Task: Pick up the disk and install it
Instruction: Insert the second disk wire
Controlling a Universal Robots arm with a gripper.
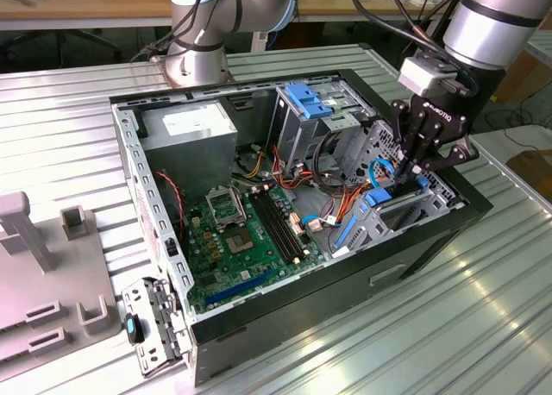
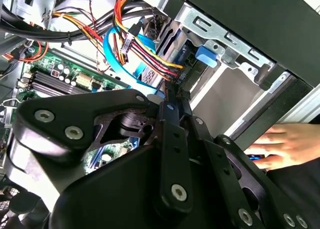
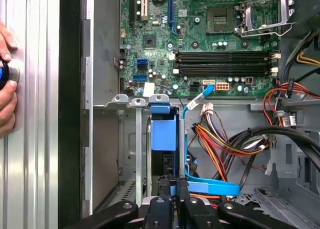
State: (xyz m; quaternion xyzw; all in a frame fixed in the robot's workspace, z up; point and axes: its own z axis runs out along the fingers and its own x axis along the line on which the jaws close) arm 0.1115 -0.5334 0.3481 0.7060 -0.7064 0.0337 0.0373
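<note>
The gripper [image 1: 412, 166] hangs over the open case [image 1: 164, 240], down at the drive bay [image 1: 414, 207] on the exterior view's right. Its two fingers [image 3: 176, 189] are drawn close together, nearly parallel, and they look pinched on the end of the disk [image 3: 163, 139], though the contact itself is partly hidden behind the linkage. I would call it a grip on the dark part between the blue tabs rather than on a blue tab.

The disk sits in the bay, between the silver bay walls, with its blue carrier facing up in the first wrist view. Its long axis runs straight away from the fingertips toward the motherboard [image 3: 210, 44], in line with the bay's slot. So the fingers are at the disk's near end and the rest of it lies ahead of them, inside the rails. It seems mostly seated; how far it is from fully home I cannot tell.

A light-blue cable [image 3: 210, 184] and a bundle of coloured wires [image 3: 220, 144] cross just beside the fingers on one side.

A person's hand [image 3: 6, 84] rests on the ribbed table [image 1: 362, 326] outside the case, well apart from the gripper.
</note>
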